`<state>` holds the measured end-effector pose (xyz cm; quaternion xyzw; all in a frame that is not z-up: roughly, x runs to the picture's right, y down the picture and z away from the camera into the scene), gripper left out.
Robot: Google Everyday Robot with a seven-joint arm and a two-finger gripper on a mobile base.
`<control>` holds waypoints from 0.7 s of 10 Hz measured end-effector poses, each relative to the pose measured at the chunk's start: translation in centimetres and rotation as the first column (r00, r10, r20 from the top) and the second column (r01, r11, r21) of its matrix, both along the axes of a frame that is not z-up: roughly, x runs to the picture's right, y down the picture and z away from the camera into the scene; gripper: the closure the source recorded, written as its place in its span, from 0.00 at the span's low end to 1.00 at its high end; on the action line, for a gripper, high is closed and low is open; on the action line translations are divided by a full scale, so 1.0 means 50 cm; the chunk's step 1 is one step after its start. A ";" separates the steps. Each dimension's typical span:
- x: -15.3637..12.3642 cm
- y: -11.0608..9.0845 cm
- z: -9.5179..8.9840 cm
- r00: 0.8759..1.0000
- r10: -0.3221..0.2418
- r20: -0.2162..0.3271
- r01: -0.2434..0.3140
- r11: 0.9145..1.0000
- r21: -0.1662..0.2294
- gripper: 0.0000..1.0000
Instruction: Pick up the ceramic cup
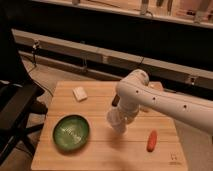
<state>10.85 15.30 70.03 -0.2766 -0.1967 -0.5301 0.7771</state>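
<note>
Ceramic cup: small, white, tilted, just above the middle of the wooden table, at the gripper.

Gripper at the end of the white arm, low over the table centre; open or closed on the cup — cannot tell. Light wood tabletop in a dim room, dark chair at left. Green bowl left of the cup, small white object behind, orange carrot-like piece right, all apart from it.
</note>
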 end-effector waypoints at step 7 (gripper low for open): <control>0.004 -0.027 -0.015 1.000 0.000 0.000 0.000 1.000 0.001 0.87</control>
